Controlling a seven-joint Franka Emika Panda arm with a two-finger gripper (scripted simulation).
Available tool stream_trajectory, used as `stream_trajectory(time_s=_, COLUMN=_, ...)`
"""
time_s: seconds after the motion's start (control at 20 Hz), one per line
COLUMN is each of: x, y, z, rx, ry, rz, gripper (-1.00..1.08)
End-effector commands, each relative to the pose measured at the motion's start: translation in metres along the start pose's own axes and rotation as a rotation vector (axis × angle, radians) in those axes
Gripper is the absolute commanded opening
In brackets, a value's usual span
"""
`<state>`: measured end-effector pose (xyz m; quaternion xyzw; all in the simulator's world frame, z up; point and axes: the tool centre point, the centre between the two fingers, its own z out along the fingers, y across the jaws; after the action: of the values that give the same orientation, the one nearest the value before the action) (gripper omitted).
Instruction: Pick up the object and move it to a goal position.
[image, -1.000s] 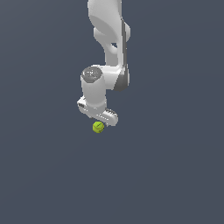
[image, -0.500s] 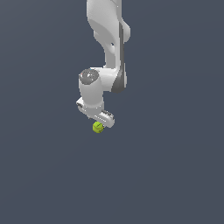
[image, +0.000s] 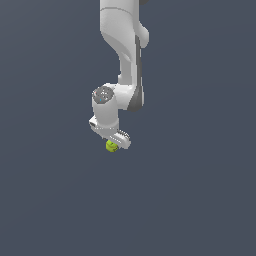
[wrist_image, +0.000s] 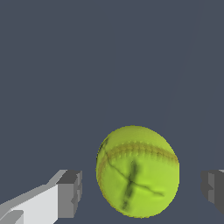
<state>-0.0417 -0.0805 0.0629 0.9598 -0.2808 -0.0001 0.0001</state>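
Observation:
The object is a small yellow-green ball (image: 111, 146) with dark seam lines, resting on the dark grey floor. In the exterior view my white gripper (image: 114, 142) hangs right over it and hides its upper part. The wrist view shows the ball (wrist_image: 138, 170) large and close between the two grey fingertips (wrist_image: 70, 194). There is a visible gap on each side, so the pads do not touch it. My gripper (wrist_image: 142, 192) is open around the ball.
Plain dark grey floor (image: 190, 200) surrounds the ball on all sides. The white arm (image: 125, 50) rises from the hand to the picture's upper edge. No other objects or goal marker show.
The hand has come down over the ball, which now sits partly hidden between the fingers. The ball itself has not moved.

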Motion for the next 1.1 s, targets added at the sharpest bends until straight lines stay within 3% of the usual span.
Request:
stream_trajectory(time_s=0.0, x=0.000, y=0.000, z=0.011, rx=0.000, ry=0.000, rz=0.002, gripper=1.00)
stream_trajectory(time_s=0.3, x=0.001, y=0.000, z=0.022, rx=0.000, ry=0.000, rz=0.002, gripper=1.00)
stream_trajectory(time_s=0.35, x=0.001, y=0.000, z=0.022, rx=0.000, ry=0.000, rz=0.002, gripper=-1.00)
stream_trajectory(time_s=1.05, x=-0.001, y=-0.001, z=0.017, rx=0.001, ry=0.000, rz=0.002, gripper=-1.00)
